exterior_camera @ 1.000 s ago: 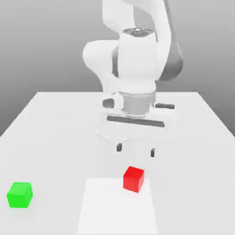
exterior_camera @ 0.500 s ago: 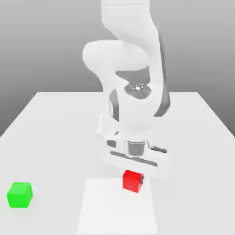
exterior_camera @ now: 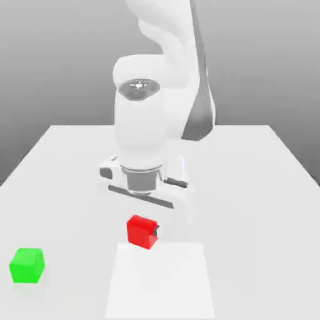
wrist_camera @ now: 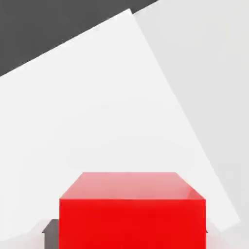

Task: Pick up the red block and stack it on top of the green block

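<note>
text: none legible | labels: none | arm casing: seemingly unmarked

Red block (exterior_camera: 141, 231): bright red, plain
Green block (exterior_camera: 27, 265): bright green, plain
Arm (exterior_camera: 150, 106): white, grey joints
Table (exterior_camera: 262, 187): white

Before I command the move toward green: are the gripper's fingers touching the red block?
Touching. In the hand view the red block sits between the gripper fingers, dark pads flush against both its sides; the exterior view shows it held beneath the hand.
</note>
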`<action>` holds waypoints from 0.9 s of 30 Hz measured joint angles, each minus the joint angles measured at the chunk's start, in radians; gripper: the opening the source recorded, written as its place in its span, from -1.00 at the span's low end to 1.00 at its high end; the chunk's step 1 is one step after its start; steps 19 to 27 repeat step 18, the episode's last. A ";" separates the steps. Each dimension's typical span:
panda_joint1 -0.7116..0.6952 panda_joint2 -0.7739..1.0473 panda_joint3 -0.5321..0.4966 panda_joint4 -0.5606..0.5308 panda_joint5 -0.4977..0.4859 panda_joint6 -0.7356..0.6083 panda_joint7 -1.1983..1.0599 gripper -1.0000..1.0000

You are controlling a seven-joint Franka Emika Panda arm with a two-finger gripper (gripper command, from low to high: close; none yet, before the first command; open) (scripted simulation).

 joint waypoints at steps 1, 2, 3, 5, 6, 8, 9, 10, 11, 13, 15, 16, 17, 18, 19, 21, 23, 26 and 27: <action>-0.035 0.012 -0.008 0.025 0.002 -0.013 -0.041 -1.00; -0.065 0.024 -0.020 0.050 0.003 -0.026 -0.081 -1.00; -0.097 0.036 -0.034 0.074 0.004 -0.040 -0.120 -1.00; -0.162 0.059 -0.062 0.124 0.005 -0.066 -0.199 -1.00; -0.192 0.070 -0.074 0.149 0.004 -0.079 -0.238 -1.00; -0.250 0.092 -0.100 0.198 0.003 -0.105 -0.316 -1.00; -0.278 0.103 -0.113 0.223 0.001 -0.118 -0.353 -1.00; -0.289 0.126 -0.114 0.236 0.007 -0.108 -0.378 -1.00; -0.295 0.154 -0.112 0.244 0.017 -0.087 -0.395 -1.00; -0.307 0.220 -0.099 0.252 0.042 -0.030 -0.420 -1.00; -0.315 0.278 -0.088 0.256 0.066 0.023 -0.440 1.00; -0.315 0.278 -0.088 0.256 0.066 0.023 -0.440 1.00; -0.315 0.278 -0.088 0.256 0.066 0.023 -0.440 1.00; -0.315 0.278 -0.088 0.256 0.066 0.023 -0.440 1.00; -0.315 0.278 -0.088 0.256 0.066 0.023 -0.440 1.00; -0.315 0.278 -0.088 0.256 0.066 0.023 -0.440 1.00; -0.315 0.278 -0.088 0.256 0.066 0.023 -0.440 1.00; -0.315 0.278 -0.088 0.256 0.066 0.023 -0.440 1.00; -0.315 0.278 -0.088 0.256 0.066 0.023 -0.440 1.00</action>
